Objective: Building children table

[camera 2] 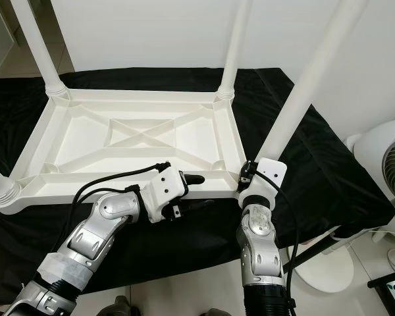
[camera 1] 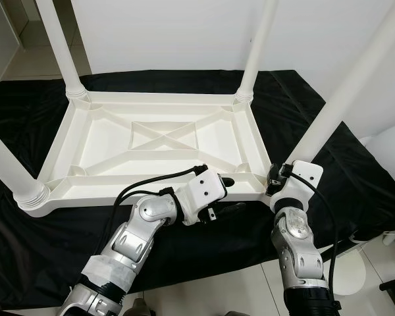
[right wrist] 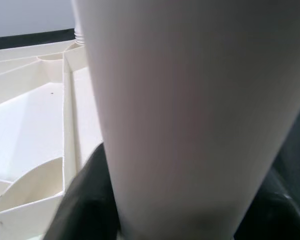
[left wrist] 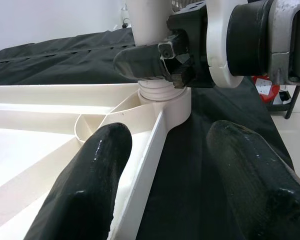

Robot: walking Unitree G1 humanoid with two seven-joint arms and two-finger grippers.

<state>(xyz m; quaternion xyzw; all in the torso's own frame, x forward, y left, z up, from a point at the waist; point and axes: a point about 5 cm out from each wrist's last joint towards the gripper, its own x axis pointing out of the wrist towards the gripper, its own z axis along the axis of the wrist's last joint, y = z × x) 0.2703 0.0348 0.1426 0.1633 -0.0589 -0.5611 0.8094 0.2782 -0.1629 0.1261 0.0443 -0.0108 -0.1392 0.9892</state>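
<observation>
A black cloth point(camera 1: 66, 237), thin and slightly glossy with soft creases, is spread over a table that stands on the pale tiled floor point(camera 1: 217, 293). On it lies the white plastic table top point(camera 1: 105, 138), upside down, a rectangular tray shape with a raised rim and moulded ribs that cross in an X around a central rectangle. Four smooth white tubular legs stand up from its corner sockets: the far left leg point(camera 1: 56, 39), the far right leg point(camera 1: 258, 46), the near left leg point(camera 1: 10, 168) with a ribbed collar at its base, and the near right leg point(camera 1: 355, 85), which leans up and away toward the right.

To the right, past the cloth's edge, stands a white fan point(camera 2: 388, 164) with a wire grille on a round base.

The right gripper point(camera 1: 276, 181) is at the foot of the near right leg, at the table top's near right corner; its wrist camera shows the round white tube pressed between the two black fingers, so it appears clamped on the leg, though the picture is too close to be sure of the contact. The left gripper point(left wrist: 165, 180) sits at the near rim beside that corner, its two matte black fingers point(left wrist: 90, 185) spread apart astride the thin rim wall, gripping nothing.
</observation>
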